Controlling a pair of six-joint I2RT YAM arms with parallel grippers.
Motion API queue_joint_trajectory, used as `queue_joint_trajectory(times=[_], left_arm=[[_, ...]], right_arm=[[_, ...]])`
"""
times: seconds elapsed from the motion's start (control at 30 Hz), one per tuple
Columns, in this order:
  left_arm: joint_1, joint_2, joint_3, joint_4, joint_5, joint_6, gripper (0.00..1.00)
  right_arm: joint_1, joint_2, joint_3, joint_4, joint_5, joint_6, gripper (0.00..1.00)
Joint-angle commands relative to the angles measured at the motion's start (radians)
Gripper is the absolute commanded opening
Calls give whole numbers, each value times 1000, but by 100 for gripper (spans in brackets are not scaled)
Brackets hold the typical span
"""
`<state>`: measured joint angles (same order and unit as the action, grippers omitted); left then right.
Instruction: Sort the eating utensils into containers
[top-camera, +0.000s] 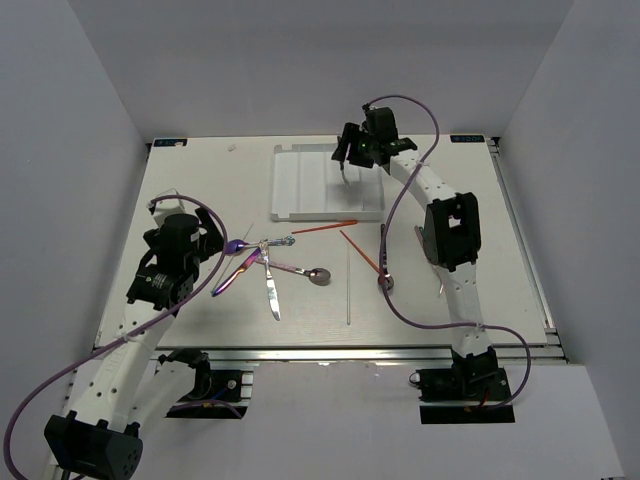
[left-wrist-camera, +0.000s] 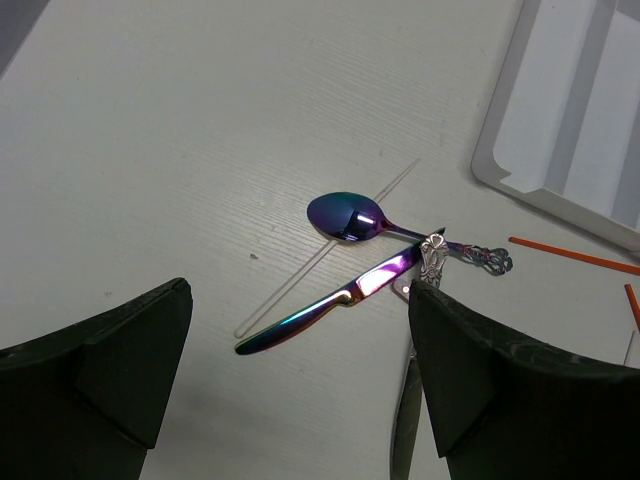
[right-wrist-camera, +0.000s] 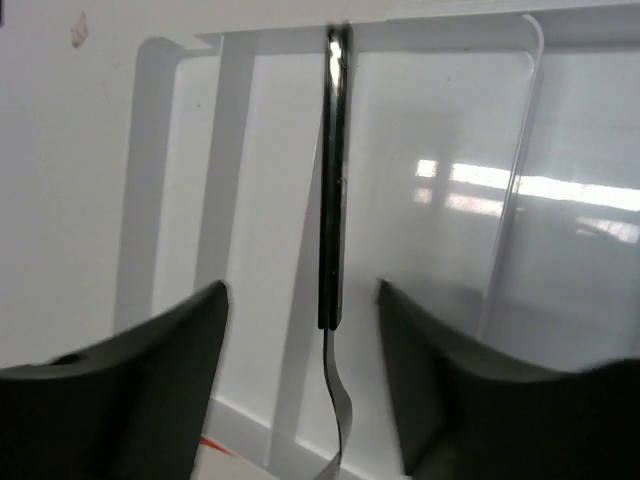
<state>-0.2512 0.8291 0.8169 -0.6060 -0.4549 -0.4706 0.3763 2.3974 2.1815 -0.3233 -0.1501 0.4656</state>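
Observation:
The white divided tray (top-camera: 300, 185) lies at the back middle. My right gripper (top-camera: 350, 156) hovers over it, jaws open (right-wrist-camera: 300, 292). A black-handled utensil (right-wrist-camera: 331, 180) hangs or lies between the fingers without touching them, in line with a tray divider; I cannot tell whether it rests there. My left gripper (top-camera: 212, 240) is open and empty (left-wrist-camera: 298, 292), facing an iridescent purple spoon (left-wrist-camera: 345, 215), an iridescent knife (left-wrist-camera: 325, 308) and a silver knife with an ornate handle (left-wrist-camera: 433, 258). The tray's corner (left-wrist-camera: 520, 175) shows at upper right.
More utensils lie on the table in front of the tray. Two red-orange chopsticks (top-camera: 325, 227) (top-camera: 358, 250), a purple-handled spoon (top-camera: 308, 273), a black-handled spoon (top-camera: 384, 258), and clear chopsticks (top-camera: 347, 285) (left-wrist-camera: 320, 250). The right arm's cable loops over the table's right half.

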Motion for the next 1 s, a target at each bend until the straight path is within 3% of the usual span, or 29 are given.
queue_joint_trajectory(times=[0.0,0.07,0.27,0.43,0.5,0.63,0.7,0.77,0.97], left_arm=[[-2,-24,-2,12,10,9,98],[0,-31,-2,11,7,9,98],[-2,-41,-4,12,9,9,98],[0,-56,-4,14,7,7,98],[0,-59,-7,18,12,9,98],[0,-48,-5,18,21,12,98],[0,-42,-5,18,21,10,98],[0,-38,-5,20,30,12,98],[-2,-18,-7,23,48,15,98]], right_arm=[[13,28,72,21,-8,21,73],[13,14,84,4,12,19,89],[4,-202,-32,-68,177,-167,89],[-14,-529,-526,-95,343,-363,88],[-37,-634,-726,-109,359,-378,82],[-65,-730,-911,-115,406,-352,46],[-111,-747,-969,-103,394,-340,41],[-146,-756,-1038,-108,385,-332,30],[-152,-807,-1163,-74,284,-337,33]])
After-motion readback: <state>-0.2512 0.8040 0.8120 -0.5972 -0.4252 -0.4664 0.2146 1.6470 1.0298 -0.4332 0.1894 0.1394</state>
